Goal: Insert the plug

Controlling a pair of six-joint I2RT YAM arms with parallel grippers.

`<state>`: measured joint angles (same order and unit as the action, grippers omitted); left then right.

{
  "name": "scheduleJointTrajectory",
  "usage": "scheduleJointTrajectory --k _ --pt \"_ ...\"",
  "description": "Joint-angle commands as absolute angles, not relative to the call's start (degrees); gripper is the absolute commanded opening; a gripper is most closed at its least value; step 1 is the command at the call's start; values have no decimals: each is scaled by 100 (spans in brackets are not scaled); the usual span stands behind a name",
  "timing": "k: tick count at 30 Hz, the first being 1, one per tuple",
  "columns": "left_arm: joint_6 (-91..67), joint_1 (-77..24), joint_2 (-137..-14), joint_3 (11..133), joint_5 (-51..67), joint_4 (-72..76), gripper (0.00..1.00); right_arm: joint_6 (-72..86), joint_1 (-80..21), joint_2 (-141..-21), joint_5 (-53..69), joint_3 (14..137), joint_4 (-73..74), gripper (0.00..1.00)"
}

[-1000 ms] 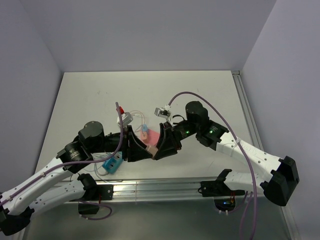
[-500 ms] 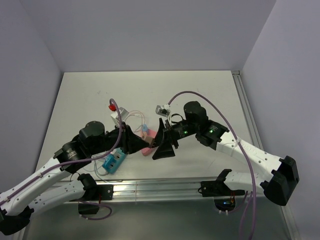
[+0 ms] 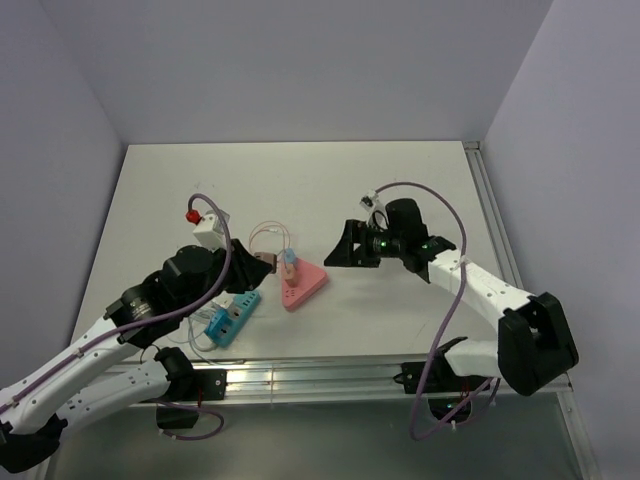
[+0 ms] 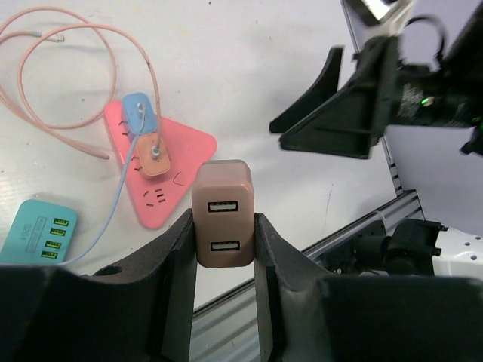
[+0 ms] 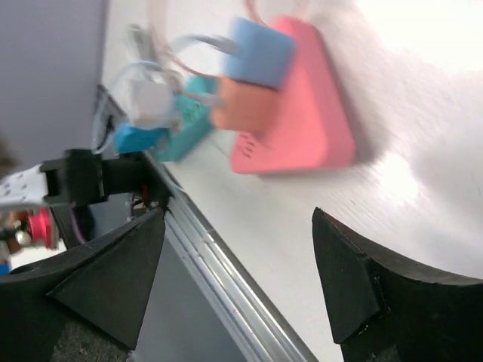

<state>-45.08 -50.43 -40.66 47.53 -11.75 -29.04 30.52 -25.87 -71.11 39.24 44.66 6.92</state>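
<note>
A pink triangular power strip (image 3: 305, 286) lies on the white table, with a blue plug (image 3: 288, 261) and an orange plug in it. It also shows in the left wrist view (image 4: 181, 151) and, blurred, in the right wrist view (image 5: 309, 128). My left gripper (image 3: 262, 264) is shut on a brown two-port USB charger plug (image 4: 223, 213) and holds it above the table, left of the strip. My right gripper (image 3: 345, 246) is open and empty, right of the strip; its wide jaws show in the right wrist view (image 5: 238, 219).
A teal USB strip (image 3: 232, 316) lies near the front edge, left of the pink strip, and shows in the left wrist view (image 4: 36, 230). A pink cable (image 3: 268, 232) loops behind the strips. A metal rail (image 3: 320, 378) runs along the table's front edge.
Both grippers have drawn apart from over the pink strip. The left moved back left with the brown plug in it. The right swung away to the right and is open.
</note>
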Motion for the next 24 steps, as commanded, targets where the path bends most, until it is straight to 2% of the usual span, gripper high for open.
scheduleJointTrajectory --k 1,6,9,16,24 --pt "-4711 -5045 -4061 4676 -1398 -2857 0 3523 -2593 -7242 3402 3940 232 85" --pt "-4720 -5045 -4104 4649 -1310 -2768 0 3770 -2593 -7619 2787 3578 -386 91" --pt "-4720 -5045 -4166 4676 -1248 -2760 0 4025 -2584 -8067 2812 3472 -860 92" --pt "-4729 -5045 -4175 4650 -1187 -2769 0 4710 -2619 -8885 3137 3392 -2020 91" --pt "-4685 -5045 -4236 4641 -1107 -2760 0 5001 -2909 -9448 3208 3735 -2224 86"
